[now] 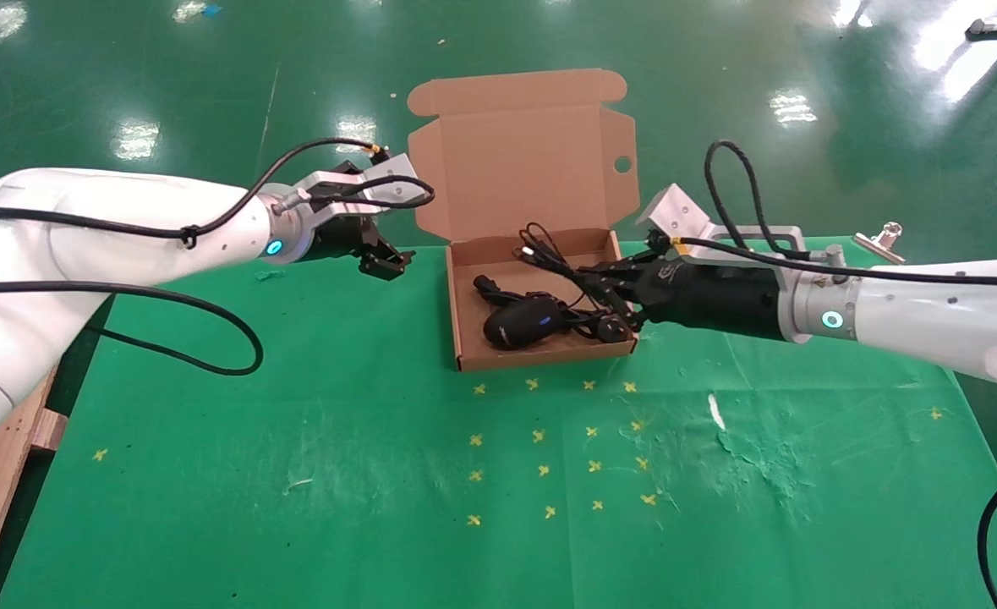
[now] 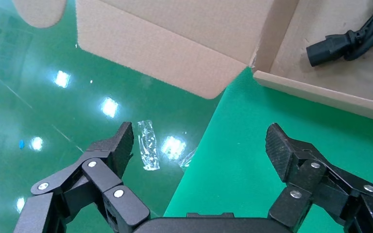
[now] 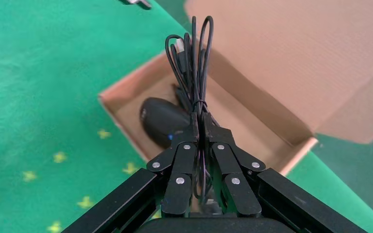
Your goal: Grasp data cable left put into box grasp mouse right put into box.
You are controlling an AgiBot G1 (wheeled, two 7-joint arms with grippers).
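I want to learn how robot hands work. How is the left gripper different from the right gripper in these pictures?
The left gripper is open and holds nothing, while the right gripper is shut on the mouse's thin cord. The left gripper hovers outside the box, near its far left corner; the right gripper reaches in over the box's right side, with the mouse lying inside beside the data cable. Both are black, with jointed fingers.
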